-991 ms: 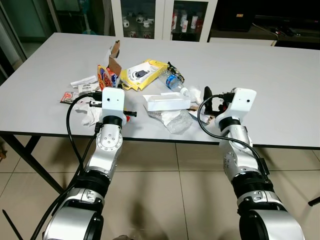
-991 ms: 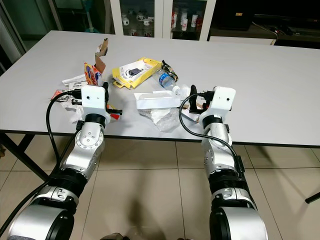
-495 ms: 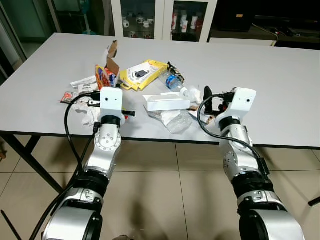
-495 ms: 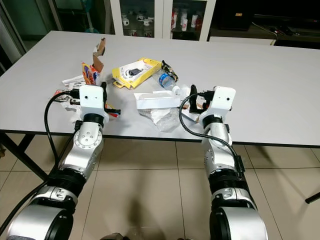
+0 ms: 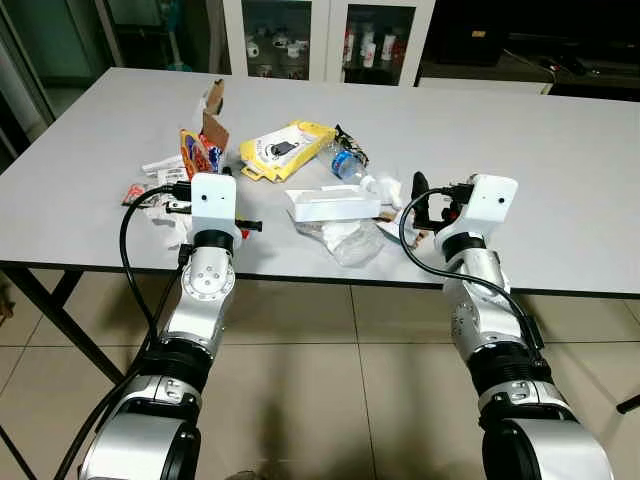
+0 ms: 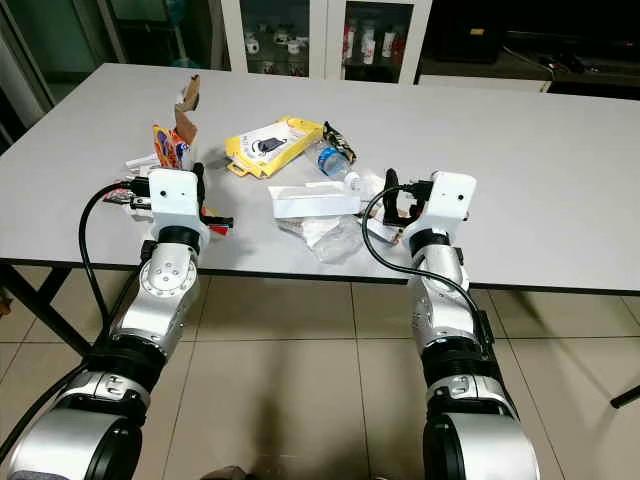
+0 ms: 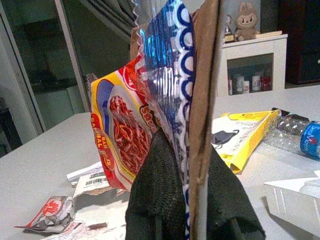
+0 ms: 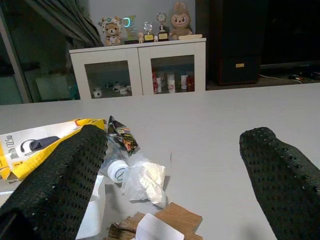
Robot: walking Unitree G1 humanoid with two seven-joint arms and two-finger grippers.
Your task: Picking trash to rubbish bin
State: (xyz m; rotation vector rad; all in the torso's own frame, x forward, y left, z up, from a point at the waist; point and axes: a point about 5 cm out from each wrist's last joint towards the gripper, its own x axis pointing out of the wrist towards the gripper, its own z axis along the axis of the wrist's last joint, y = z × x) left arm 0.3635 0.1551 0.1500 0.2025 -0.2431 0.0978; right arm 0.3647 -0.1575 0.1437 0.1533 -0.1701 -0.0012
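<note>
My left gripper (image 7: 191,170) is shut on a red, yellow and blue snack packet (image 7: 131,135) together with a brown cardboard strip (image 7: 202,100), holding both upright above the left part of the grey table (image 5: 560,140). Seen from the head, the packet (image 5: 190,152) and cardboard (image 5: 212,108) stand up behind my left wrist. My right gripper (image 8: 170,200) is open near the table's front edge, pointing at a crumpled tissue (image 8: 145,181) and a small brown cardboard piece (image 8: 167,220). More trash lies between the arms: a yellow package (image 5: 285,148), a plastic bottle (image 5: 347,165), a white box (image 5: 335,205) and a clear bag (image 5: 352,242).
A red wrapper (image 5: 135,193) and white paper scraps (image 5: 163,163) lie left of my left wrist. White glass-door cabinets (image 5: 320,35) stand behind the table. Tiled floor (image 5: 330,360) runs under the table's front edge, and the table's right half is bare.
My left gripper has shifted left with the snack packet and cardboard in it, carrying them away from the yellow package. The right arm has barely moved.
</note>
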